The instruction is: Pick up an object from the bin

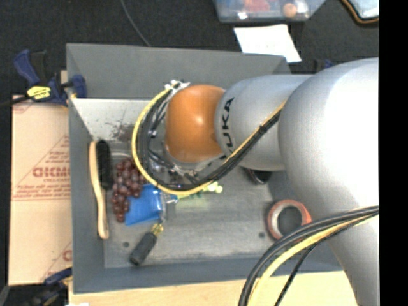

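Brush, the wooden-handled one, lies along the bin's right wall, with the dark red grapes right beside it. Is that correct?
Not quite. The camera view shows the wooden-handled brush lying along the left wall of the bin, not the right. The dark red grapes are indeed right beside it.

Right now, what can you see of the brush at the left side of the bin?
The brush has a long pale handle, wooden as it looks, with dark bristles along its upper half. It lies on the bin floor along the left wall, bristles toward the dark red grapes beside it; contact unclear.
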Tool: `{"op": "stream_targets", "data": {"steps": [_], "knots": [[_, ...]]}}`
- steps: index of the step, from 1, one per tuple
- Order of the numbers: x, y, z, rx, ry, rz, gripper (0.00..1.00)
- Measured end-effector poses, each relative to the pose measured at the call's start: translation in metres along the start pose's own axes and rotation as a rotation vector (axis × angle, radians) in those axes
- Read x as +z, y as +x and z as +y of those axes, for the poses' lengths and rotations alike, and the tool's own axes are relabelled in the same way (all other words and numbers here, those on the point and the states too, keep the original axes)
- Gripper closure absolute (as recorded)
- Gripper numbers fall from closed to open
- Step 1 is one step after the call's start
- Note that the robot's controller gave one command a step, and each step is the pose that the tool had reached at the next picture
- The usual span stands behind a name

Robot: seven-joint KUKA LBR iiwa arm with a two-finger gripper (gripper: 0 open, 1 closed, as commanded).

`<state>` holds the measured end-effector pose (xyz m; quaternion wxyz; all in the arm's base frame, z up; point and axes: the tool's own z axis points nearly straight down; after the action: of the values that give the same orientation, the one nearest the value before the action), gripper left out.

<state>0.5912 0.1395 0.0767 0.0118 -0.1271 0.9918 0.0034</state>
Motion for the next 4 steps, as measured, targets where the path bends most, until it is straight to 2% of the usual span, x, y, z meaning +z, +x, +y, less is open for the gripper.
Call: {"op": "stream_targets", "data": {"steps": [1, 2, 4], "knots": [[-0.003, -0.005, -0.005, 0.019, -0.002, -0.007, 1.0], [-0.003, -0.005, -0.005, 0.021, -0.002, -0.007, 1.0], [-0.035, -0.006, -0.005, 0.024, -0.002, -0.01, 1.0]]}}
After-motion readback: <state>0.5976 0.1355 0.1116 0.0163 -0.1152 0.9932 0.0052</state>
